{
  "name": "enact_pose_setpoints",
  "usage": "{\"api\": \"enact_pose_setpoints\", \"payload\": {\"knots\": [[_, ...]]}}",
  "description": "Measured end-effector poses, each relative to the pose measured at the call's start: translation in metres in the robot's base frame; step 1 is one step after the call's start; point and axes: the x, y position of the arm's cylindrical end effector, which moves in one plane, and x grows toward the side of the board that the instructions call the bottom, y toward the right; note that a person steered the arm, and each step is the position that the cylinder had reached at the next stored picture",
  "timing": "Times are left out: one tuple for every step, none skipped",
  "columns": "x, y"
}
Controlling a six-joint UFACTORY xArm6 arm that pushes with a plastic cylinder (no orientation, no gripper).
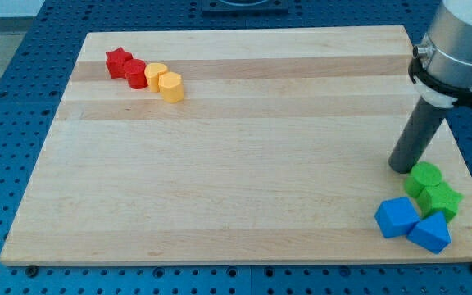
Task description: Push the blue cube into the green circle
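Note:
The blue cube [397, 217] lies near the board's bottom right corner. A second blue block [430, 232], wedge-like, touches it on its right. The green circle [424, 178], a round green block, sits just above and to the right of the cube, with a green star-shaped block [442, 201] touching it below. My tip [401, 167] rests on the board just left of the green circle's top, a short way above the blue cube. The rod rises from it toward the view's upper right.
At the top left, a red star [118, 61], a red round block [135, 73], a yellow round block [156, 75] and a yellow hexagonal block [170, 86] lie in a touching diagonal row. The wooden board [220, 164] sits on a blue perforated table.

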Motion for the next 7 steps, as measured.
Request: {"api": "enact_pose_setpoints", "payload": {"knots": [[0.012,0.000],[0.012,-0.004],[0.005,-0.033],[0.029,-0.073],[0.081,-0.076],[0.104,-0.076],[0.102,-0.054]]}}
